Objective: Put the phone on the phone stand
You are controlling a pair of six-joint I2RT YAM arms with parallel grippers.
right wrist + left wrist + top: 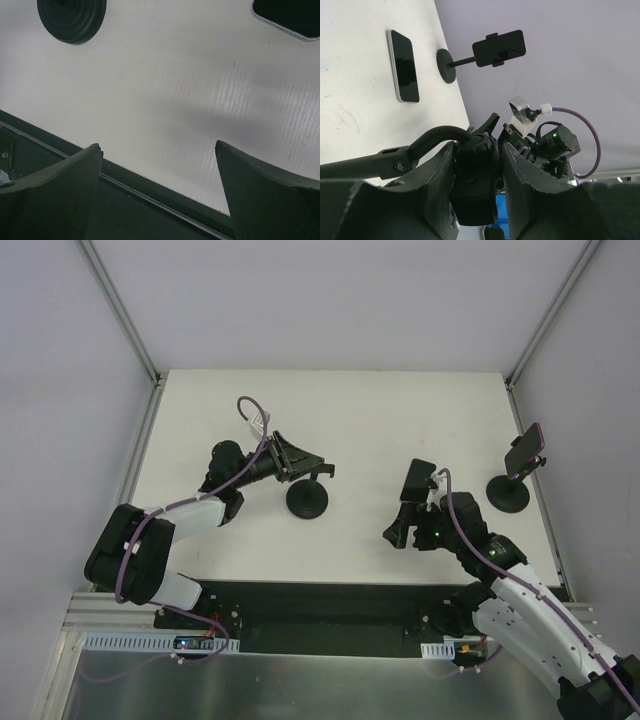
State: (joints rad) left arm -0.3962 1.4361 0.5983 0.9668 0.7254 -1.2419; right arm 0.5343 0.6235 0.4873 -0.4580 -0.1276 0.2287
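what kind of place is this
Probably a robotics lab test cell: a left arm and right arm at a white table, enclosed by plain panels on metal framing.

The table is a white matt sheet, finely ribbed like corrugated plastic and faintly scuffed. At the upper left of the right wrist view, the phone stand shows a matt black, rubbery-looking disc base moulded in concentric rings. The phone, upper left in the left wrist view, has a glossy black screen and a pale satin metallic rim. The right gripper has fingers of matt black plastic, slightly grainy. A purple cable, at the right of the left wrist view, has a smooth sheath. Along the bottom of the top view lies a brushed metal plate.
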